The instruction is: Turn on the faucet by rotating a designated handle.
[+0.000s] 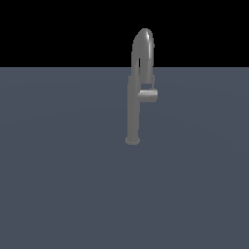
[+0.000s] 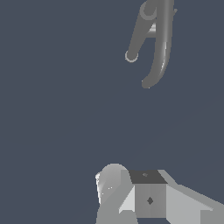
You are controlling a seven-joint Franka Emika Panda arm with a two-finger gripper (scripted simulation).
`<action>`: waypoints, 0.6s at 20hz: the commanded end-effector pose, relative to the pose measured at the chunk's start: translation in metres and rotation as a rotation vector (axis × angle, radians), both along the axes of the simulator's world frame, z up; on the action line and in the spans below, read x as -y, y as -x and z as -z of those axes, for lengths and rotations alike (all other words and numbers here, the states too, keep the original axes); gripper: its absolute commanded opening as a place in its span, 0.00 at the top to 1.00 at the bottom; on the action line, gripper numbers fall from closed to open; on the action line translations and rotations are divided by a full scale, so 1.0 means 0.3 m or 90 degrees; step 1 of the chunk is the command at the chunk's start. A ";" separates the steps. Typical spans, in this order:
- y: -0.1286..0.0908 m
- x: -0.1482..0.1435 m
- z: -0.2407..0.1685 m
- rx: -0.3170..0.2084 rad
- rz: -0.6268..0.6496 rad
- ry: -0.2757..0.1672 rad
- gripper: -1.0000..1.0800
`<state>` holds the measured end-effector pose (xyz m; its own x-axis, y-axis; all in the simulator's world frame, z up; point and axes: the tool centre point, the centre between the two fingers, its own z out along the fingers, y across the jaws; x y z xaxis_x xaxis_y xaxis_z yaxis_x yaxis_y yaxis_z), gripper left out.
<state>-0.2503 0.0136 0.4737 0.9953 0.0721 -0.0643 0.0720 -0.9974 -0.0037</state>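
Note:
The faucet (image 1: 133,112) stands upright on the flat grey-blue floor, a slim grey column on a small round base with a high arched spout (image 1: 143,44). Its handle (image 1: 148,95), a short grey cylinder, sticks out sideways from the column toward the exterior view's right. No arm shows in the exterior view. In the wrist view the faucet (image 2: 139,35) is seen from above, and a small piece of the handle (image 2: 152,29) shows between column and spout. Grey parts of my gripper (image 2: 144,192) fill the picture's edge, well apart from the faucet. Its fingers are not clearly shown.
Only the plain grey-blue floor (image 1: 58,170) surrounds the faucet, with a black background behind it.

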 end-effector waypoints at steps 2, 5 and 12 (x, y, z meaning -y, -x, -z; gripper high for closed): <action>0.000 -0.001 0.000 0.000 0.000 0.000 1.00; -0.007 -0.001 -0.001 -0.003 0.004 -0.003 1.00; -0.051 -0.007 -0.005 -0.026 0.027 -0.022 1.00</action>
